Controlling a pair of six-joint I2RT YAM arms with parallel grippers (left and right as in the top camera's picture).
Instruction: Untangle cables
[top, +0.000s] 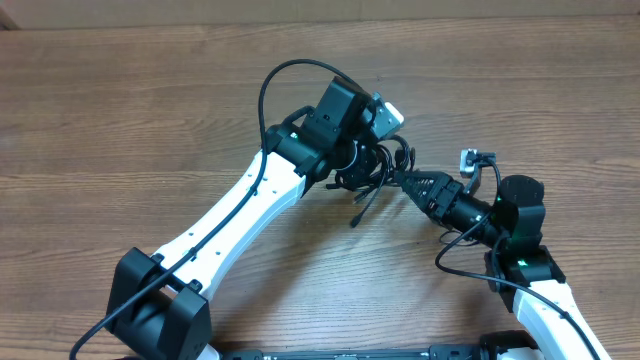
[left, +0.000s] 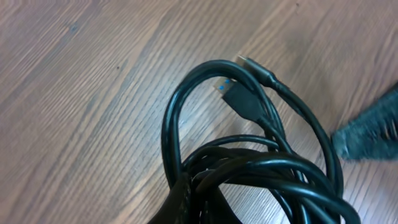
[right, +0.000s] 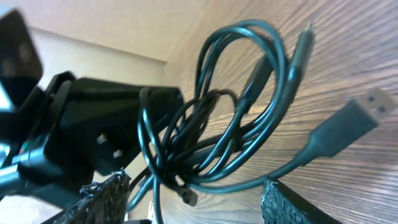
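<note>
The left hand (top: 368, 160) is clamped on the cables (top: 378, 168), pinching the tangled black coil over the worktop (top: 150, 100). Ahead of its grip the loops fan out, and a plug (left: 239, 99) with a blue tongue lies inside the outermost loop. The right hand (top: 402, 180) faces the left one across the bundle. Its fingers (right: 102, 193) are spread wide, with strands running between them but nothing gripped. A loose strand (top: 362, 205) hangs from the coil between the two hands, on the robot's side.
</note>
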